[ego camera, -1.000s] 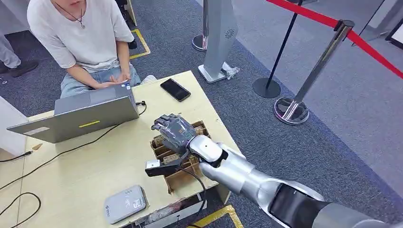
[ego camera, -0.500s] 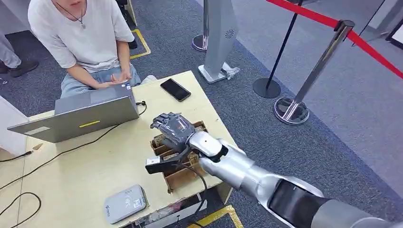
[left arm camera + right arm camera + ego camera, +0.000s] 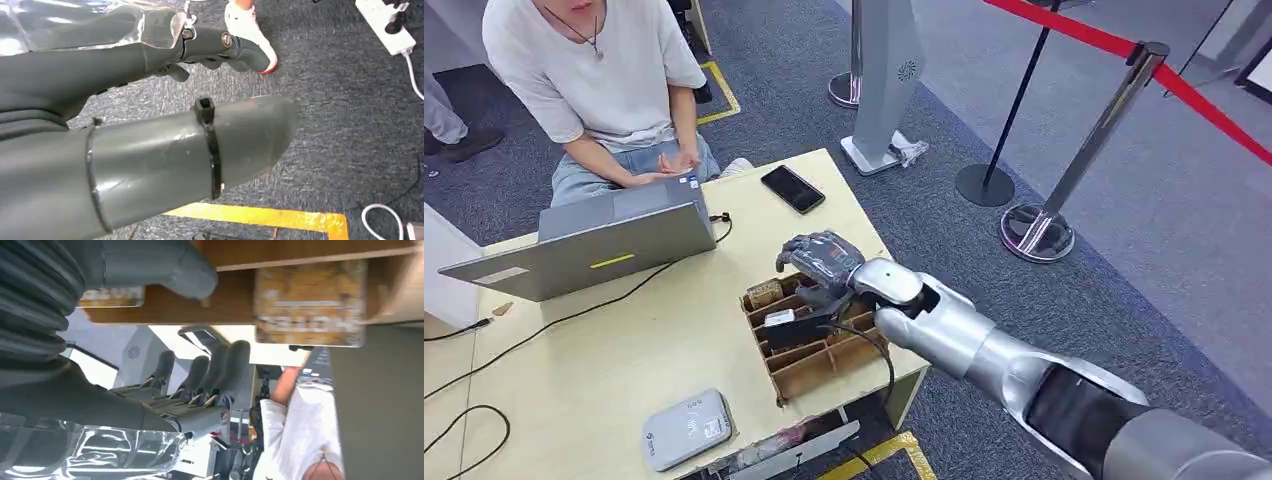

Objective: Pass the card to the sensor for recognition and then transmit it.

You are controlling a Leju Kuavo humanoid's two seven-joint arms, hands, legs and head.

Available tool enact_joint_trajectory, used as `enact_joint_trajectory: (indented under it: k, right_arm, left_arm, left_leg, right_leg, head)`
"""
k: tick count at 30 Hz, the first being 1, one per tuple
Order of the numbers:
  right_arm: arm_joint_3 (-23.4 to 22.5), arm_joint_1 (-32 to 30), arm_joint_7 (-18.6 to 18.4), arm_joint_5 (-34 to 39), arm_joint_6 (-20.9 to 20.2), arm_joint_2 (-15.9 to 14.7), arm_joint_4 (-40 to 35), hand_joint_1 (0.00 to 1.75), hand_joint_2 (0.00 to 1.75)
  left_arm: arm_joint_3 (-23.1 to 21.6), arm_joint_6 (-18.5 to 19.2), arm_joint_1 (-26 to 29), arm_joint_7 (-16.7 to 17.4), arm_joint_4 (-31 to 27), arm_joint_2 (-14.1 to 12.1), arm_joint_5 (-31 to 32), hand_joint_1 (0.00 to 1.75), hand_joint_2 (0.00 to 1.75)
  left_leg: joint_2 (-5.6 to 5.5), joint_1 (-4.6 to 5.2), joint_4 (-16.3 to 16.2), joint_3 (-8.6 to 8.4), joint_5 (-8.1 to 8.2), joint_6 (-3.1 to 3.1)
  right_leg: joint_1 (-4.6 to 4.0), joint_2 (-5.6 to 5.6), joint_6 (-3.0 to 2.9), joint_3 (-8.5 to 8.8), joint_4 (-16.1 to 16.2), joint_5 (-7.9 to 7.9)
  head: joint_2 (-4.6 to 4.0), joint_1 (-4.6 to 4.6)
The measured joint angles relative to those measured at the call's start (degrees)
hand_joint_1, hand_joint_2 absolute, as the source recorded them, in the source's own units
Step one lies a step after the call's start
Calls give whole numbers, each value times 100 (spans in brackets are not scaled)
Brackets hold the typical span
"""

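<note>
A wooden slotted rack sits near the table's right front corner. A brown patterned card stands in its far left slot. The right wrist view shows this card upright against the rack's wood. My right hand hovers over the rack's far right corner with its fingers stretched out and apart from the thumb, holding nothing. The grey card sensor lies at the table's front edge, left of the rack. My left hand hangs above the carpet, holding nothing.
A person sits at the far side behind an open laptop, hands together. A black phone lies at the table's far right. Cables cross the table's left part. Two stanchions with a red belt stand on the carpet to the right.
My right hand has moved right and away from me, from over the rack's left half to its far right corner. The card and the sensor have stayed put.
</note>
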State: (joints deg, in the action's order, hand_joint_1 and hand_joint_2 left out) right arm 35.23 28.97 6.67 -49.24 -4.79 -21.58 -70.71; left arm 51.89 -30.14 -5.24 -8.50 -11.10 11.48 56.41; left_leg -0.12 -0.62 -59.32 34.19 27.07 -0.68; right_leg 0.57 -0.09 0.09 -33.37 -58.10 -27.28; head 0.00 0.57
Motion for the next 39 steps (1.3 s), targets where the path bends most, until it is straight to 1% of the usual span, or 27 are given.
enact_joint_trajectory:
  k: [3,4,10,12,13,15,19,23,32,33,39]
  right_arm:
    - [24,98,-2,59,-103,-59,-22,96,175]
    - [35,147,-4,83,-122,-63,-20,87,175]
    - [72,231,-2,113,-144,-63,-20,86,175]
    - [87,259,-2,113,-153,-63,-20,80,175]
    - [98,280,0,116,-162,-63,-20,80,175]
    - [201,427,20,203,-199,-63,-22,70,175]
    - [330,587,52,328,-212,-63,-22,72,175]
    - [448,683,61,402,-216,-63,-22,70,175]
    - [723,730,52,419,-247,-63,2,75,175]
    - [748,732,50,419,-247,-63,9,73,175]
    - [924,795,35,422,-277,-17,157,77,175]
  left_arm:
    - [0,199,-45,239,0,4,24,0,0]
    - [0,221,-71,284,0,4,28,0,0]
    - [0,253,-111,308,0,2,35,0,0]
    - [0,256,-121,310,0,2,35,0,0]
    - [0,256,-122,310,0,2,35,0,0]
    - [0,256,-122,310,0,2,24,0,0]
    - [0,256,-124,310,0,4,20,0,0]
    - [0,256,-125,310,0,4,17,0,0]
    - [0,256,-130,345,0,9,17,0,0]
    - [0,256,-131,345,0,11,17,0,0]
    - [0,256,-145,367,0,20,15,0,0]
  left_leg:
    - [1,-1,0,-1,0,0]
    - [1,-1,0,-2,0,0]
    - [0,-2,0,-3,-1,0]
    - [0,-2,0,-2,-2,-1]
    - [0,-2,0,-2,-2,-1]
    - [0,-2,0,0,-2,-1]
    - [0,-1,0,0,-2,-1]
    - [0,-1,0,0,-2,-1]
    - [0,-2,0,0,-2,-1]
    - [-1,-2,1,1,-2,-1]
    - [0,-1,1,1,-2,-1]
  right_leg:
    - [0,1,0,-1,-1,0]
    - [-1,1,-1,-1,-1,0]
    - [-1,0,-1,0,-2,1]
    - [-2,0,-1,0,-2,0]
    - [-2,0,-1,0,-2,0]
    - [-2,1,-1,0,-3,0]
    - [-2,0,-1,0,-2,0]
    - [-2,0,-1,0,-2,0]
    - [-2,0,-1,-1,-2,0]
    - [-2,0,-1,0,-2,0]
    - [-2,0,-1,0,-2,0]
  head:
    - [0,0]
    - [0,-2]
    - [0,-2]
    - [0,0]
    - [0,0]
    - [0,0]
    - [0,0]
    - [0,0]
    - [0,0]
    - [0,0]
    - [0,0]
